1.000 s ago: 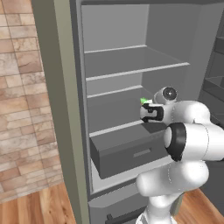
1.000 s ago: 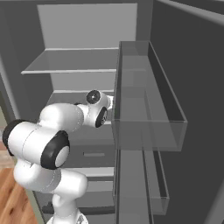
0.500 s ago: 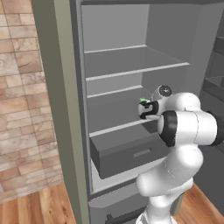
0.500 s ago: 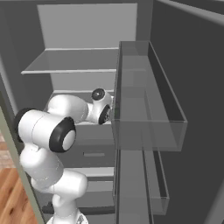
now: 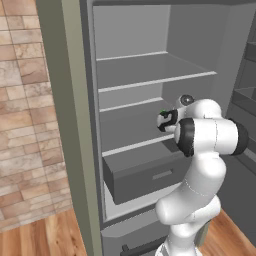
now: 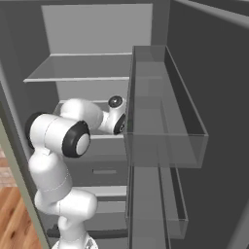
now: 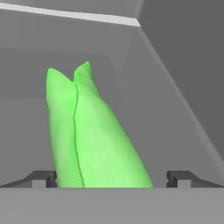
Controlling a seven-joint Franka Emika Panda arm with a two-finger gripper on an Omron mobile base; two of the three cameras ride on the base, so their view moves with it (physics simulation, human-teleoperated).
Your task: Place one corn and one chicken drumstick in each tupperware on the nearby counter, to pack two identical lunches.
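Observation:
A bright-green corn (image 7: pixel 96 135) stands tall between my two dark fingertips, its pointed tip aimed at the fridge's back wall. My gripper (image 7: pixel 111 179) is still open around the corn. From the left base view the gripper (image 5: pixel 163 120) hangs over the lower fridge shelf (image 5: pixel 135 135), and a sliver of the green corn (image 5: pixel 163 112) peeks above it. The chicken drumstick, the tupperware and the counter are out of view.
I am reaching into an open grey fridge with bare shelves (image 5: pixel 150 75). A drawer (image 5: pixel 145 175) juts out below my hand. The clear door bin (image 6: pixel 165 121) stands close on the right, the fridge's side wall (image 5: pixel 70 125) and a brick wall (image 5: pixel 25 125) on the left.
My elbow has swung up and in toward the fridge. The hand, not yet holding the corn, has shifted slightly left over the lower shelf.

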